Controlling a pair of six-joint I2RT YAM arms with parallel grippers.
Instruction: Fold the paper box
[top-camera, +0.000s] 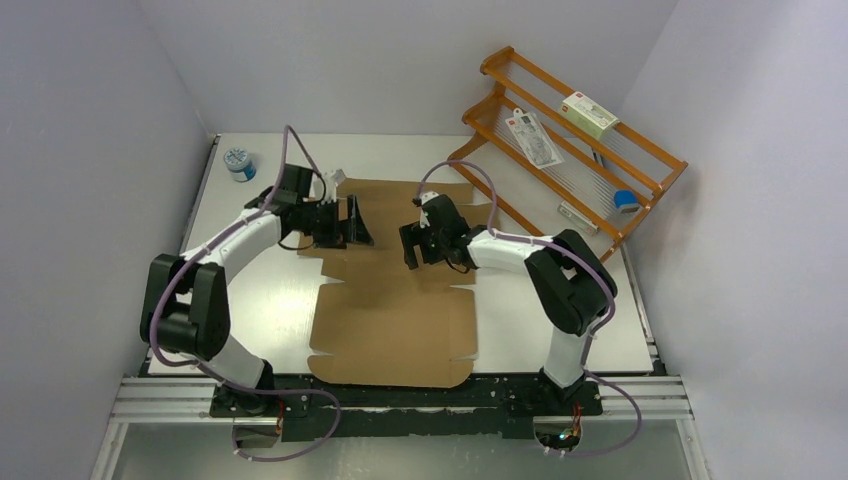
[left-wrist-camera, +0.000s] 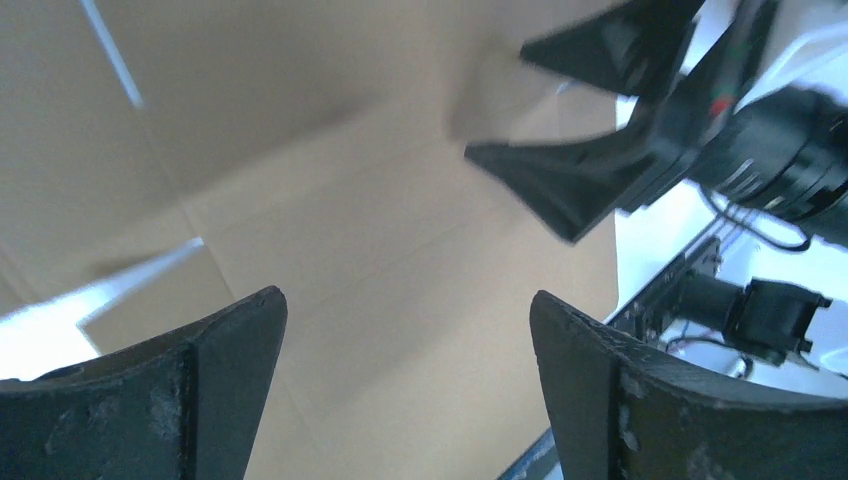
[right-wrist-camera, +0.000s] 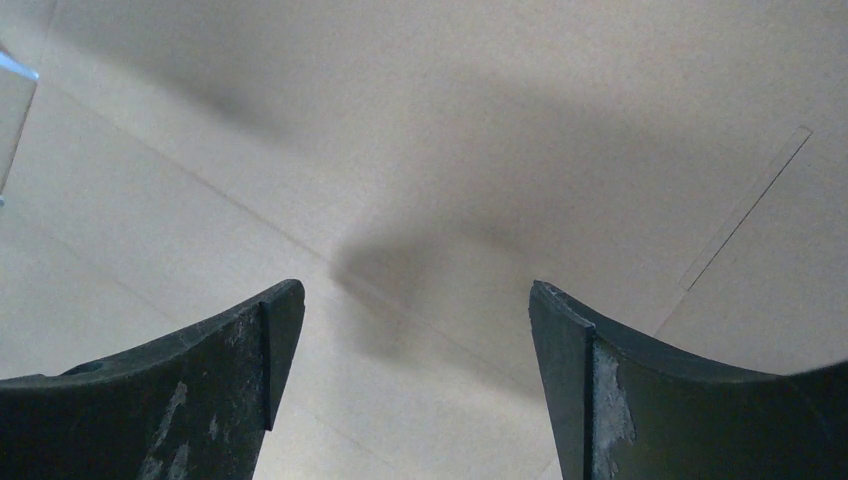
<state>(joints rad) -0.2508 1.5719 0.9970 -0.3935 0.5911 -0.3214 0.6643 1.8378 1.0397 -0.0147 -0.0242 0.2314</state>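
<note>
Paper box (top-camera: 395, 320) is a flat, unfolded sheet mid-bench, long axis running 12 to 6, near edge by the arm bases. No flap is raised.

Left tool (top-camera: 358, 222) is over the sheet at 11 o'clock from its centre, fingers spread, nothing between them. Right tool (top-camera: 408, 247) is at 12 o'clock, just beside it, also released and empty. Can't tell whether either one touches the cardboard.

My read is that the first flap fold is up next. To do it well:
- slide one finger under a free flap edge at 9 or 3, not under the main panel
- press the base panel flat with the other tool, just inside the crease
- lift along the score line and go past upright so it sets

The sheet looks light, so expect it to skate on the bench (top-camera: 270, 290) unless pinned.
</note>
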